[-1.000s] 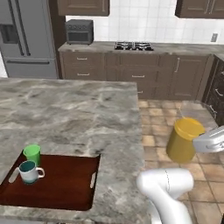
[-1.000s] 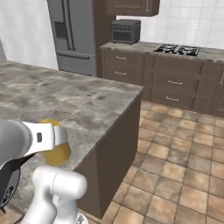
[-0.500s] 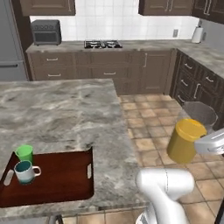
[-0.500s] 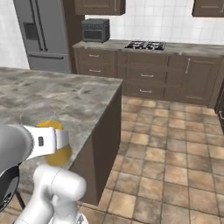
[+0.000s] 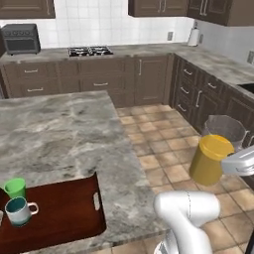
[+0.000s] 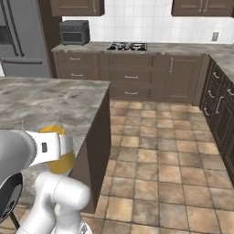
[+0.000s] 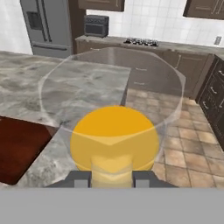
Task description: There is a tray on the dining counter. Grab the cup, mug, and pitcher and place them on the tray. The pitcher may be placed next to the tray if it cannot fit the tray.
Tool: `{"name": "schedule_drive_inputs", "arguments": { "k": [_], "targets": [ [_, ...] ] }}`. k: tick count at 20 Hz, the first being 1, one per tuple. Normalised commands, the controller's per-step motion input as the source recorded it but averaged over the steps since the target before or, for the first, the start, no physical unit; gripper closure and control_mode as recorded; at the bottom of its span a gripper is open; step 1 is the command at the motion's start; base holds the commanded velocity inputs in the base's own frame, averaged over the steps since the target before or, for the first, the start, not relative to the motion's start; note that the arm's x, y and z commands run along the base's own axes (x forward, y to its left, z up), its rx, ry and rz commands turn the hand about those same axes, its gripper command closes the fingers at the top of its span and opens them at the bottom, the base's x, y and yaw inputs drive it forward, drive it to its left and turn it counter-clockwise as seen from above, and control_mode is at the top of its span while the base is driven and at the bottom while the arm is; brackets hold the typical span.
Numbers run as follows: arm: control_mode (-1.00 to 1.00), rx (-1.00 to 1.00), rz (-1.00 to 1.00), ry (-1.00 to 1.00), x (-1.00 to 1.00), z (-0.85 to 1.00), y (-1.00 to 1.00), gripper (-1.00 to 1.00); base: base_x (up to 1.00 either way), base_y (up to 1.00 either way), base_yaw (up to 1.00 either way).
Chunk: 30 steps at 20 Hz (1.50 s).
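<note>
Hand view: the gripper (image 7: 111,178) is closed on the pitcher (image 7: 114,139), with one dark finger on each side of a yellow part that looks like its handle, though it is too blurry to be sure. We look into the pitcher's clear top and see its yellow-orange bottom. In the left base view the pitcher (image 5: 212,158) hangs in the air over the tiled floor (image 5: 163,149), off the right edge of the dining counter (image 5: 64,134), and it leans over. Near the front of the grey stone top lies the dark red tray (image 5: 59,218). The teal and white mug (image 5: 20,212) stands on the tray at its left side, and the green cup (image 5: 15,188) stands just behind the mug, by the tray's back edge. Far behind, along the wall, there is a stove top (image 5: 89,50), a small black oven (image 5: 20,38) and a roll of paper towels (image 5: 193,36). In the right base view a grey fridge (image 6: 23,39) stands at the far left.
</note>
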Motion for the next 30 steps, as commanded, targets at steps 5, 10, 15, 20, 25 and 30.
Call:
{"name": "schedule_drive_inputs", "arguments": {
  "k": [5, 10, 15, 20, 25, 30],
  "targets": [
    [1.00, 0.00, 0.00, 0.00, 0.00, 0.00, 0.00, 1.00, -1.00, 1.00, -0.21],
    [1.00, 0.00, 0.00, 0.00, 0.00, 0.00, 0.00, 1.00, -1.00, 0.42, -0.19],
    [1.00, 0.00, 0.00, 0.00, 0.00, 0.00, 0.00, 1.00, -1.00, -0.73, -0.05],
    [1.00, 0.00, 0.00, 0.00, 0.00, 0.00, 0.00, 1.00, -0.60, 0.68, -0.11],
    [1.00, 0.00, 0.00, 0.00, 0.00, 0.00, 0.00, 1.00, -0.04, 1.00, -0.07],
    [1.00, 0.00, 0.00, 0.00, 0.00, 0.00, 0.00, 1.00, -0.02, 0.54, -0.10]
  ]
}}
